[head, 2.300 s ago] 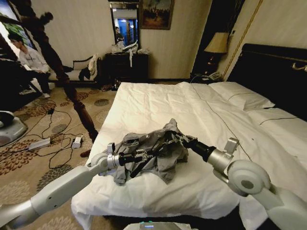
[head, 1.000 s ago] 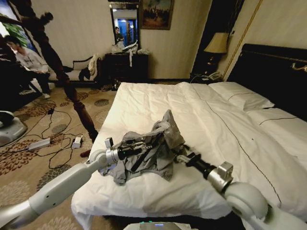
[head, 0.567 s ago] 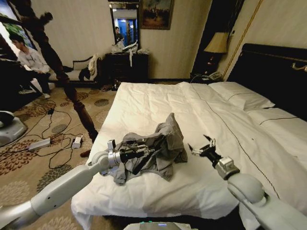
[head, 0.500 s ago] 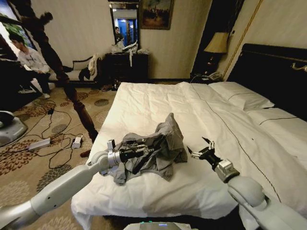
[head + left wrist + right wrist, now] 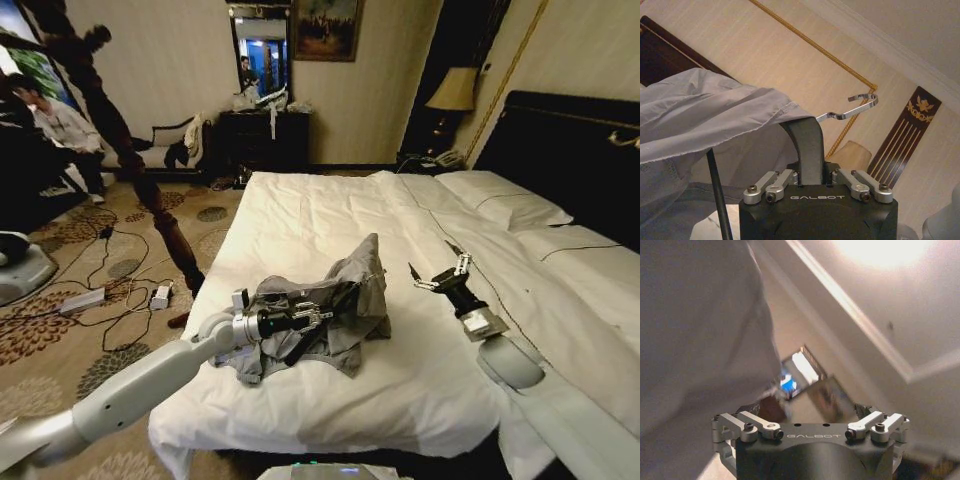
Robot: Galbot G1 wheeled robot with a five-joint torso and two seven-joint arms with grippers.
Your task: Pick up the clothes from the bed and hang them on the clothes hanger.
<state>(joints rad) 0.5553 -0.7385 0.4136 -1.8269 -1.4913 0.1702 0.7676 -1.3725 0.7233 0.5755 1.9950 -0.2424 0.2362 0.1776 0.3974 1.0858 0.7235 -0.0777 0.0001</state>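
Left gripper sits low over the near left part of the bed, reaching in from the left, fingers clamped on one arm of the clothes hanger. In the left wrist view a black arm of the hanger rises from between the closed fingers and bends left under the cloth, with the silver wire hook curving off beyond it. One thin black hanger bar runs down past the gripper body there.

The clothes, light-grey and creased, are bunched in a heap on the white duvet, draped over the hanger and the left gripper's tip. A fold stands up at the heap's far right end. In the left wrist view the grey cloth hangs over the hanger's shoulder, right up to the neck.

Right gripper is off to the right of the heap, clear of the cloth, raised above the duvet and pointing toward the far end of the bed. Its fingers are spread wide with nothing between them. Right wrist view: gripper base with blurred grey cloth to one side and a wall beyond.

Dark coat stand stands on the patterned carpet left of the bed.
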